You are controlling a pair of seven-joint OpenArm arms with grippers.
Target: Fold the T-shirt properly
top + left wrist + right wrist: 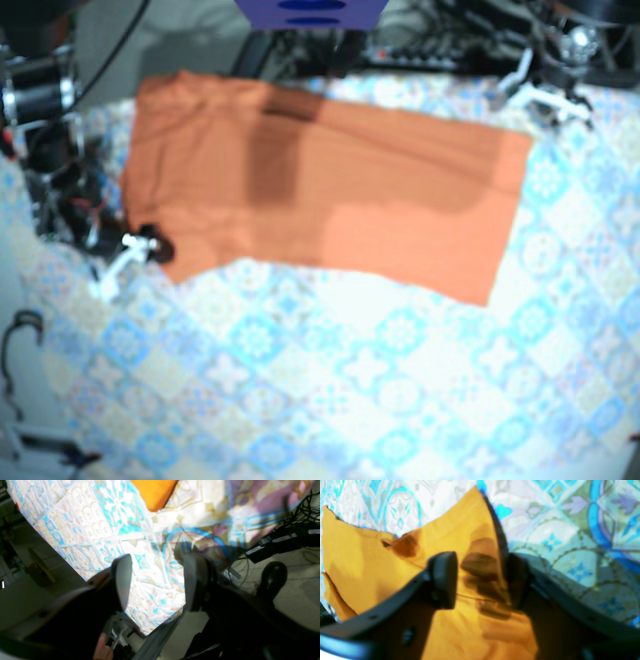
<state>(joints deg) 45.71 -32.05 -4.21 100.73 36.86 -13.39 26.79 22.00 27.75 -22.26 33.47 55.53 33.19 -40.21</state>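
- Edges of the orange shirt [330,190] look mostly straight in the base view. It lies as one long folded strip across the far part of the table, sloping a little.
- We see lots of bare tablecloth [350,380] on the near side of the shirt, so most of the open room is there.
- Our right gripper [481,580] is at the shirt's near corner, on the base view's left side. Its two fingers stand apart, with shirt cloth between them that is not squeezed.
- Our left gripper [157,585] is past the other end of the shirt, near the table's edge. Its fingers are apart too, with only tablecloth under them. A rounded shirt corner shows ahead of it.
- Past that table edge we see the floor [300,600], black cables [307,510] and a black shoe [273,577].
- The shirt is soft, plain and thin, with a few wrinkles. One edge stands up in a point by the right gripper.
- The tablecloth is flat, with blue, white and tan tile shapes. The gripper fingers are black, hard and curved.
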